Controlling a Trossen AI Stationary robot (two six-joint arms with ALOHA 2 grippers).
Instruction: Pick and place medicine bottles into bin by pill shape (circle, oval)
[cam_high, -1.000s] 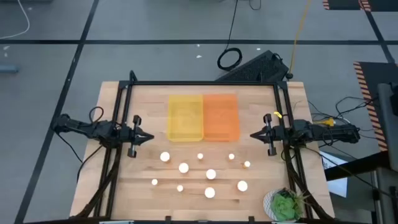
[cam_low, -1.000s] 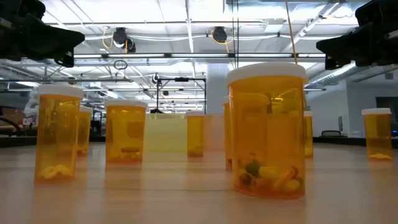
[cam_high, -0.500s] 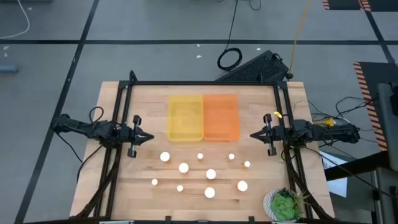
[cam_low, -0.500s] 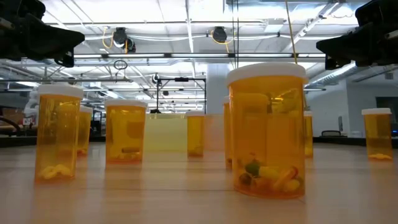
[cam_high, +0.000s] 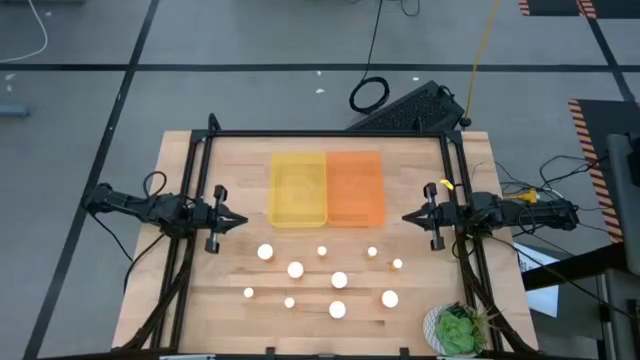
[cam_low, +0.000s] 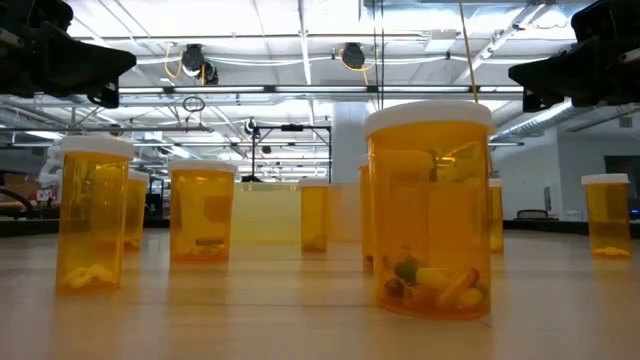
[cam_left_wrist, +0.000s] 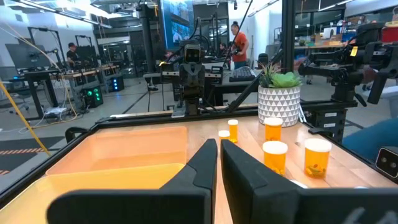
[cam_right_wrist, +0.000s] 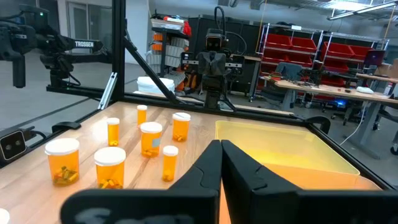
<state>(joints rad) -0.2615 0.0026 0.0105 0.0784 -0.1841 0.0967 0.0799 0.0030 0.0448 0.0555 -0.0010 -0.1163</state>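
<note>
A: Where are the small amber-orange, white-capped medicine bottles (cam_high: 338, 280)?

B: On the wooden table (cam_high: 240, 310), near both translucent trays; pill shapes unreadable.

A: Grippers?

B: Left gripper (cam_high: 238, 221), right gripper (cam_high: 409, 217): closed, empty, at opposite table sides.

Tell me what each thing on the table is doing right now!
medicine bottles: upright on the table, white caps on, none in a bin yet.
yellow bin: nothing in it.
orange bin: nothing in it.
left gripper: shut, holding nothing, at the table's left side.
right gripper: shut, holding nothing, at the table's right side.
potted plant: standing at the table's corner.
</note>
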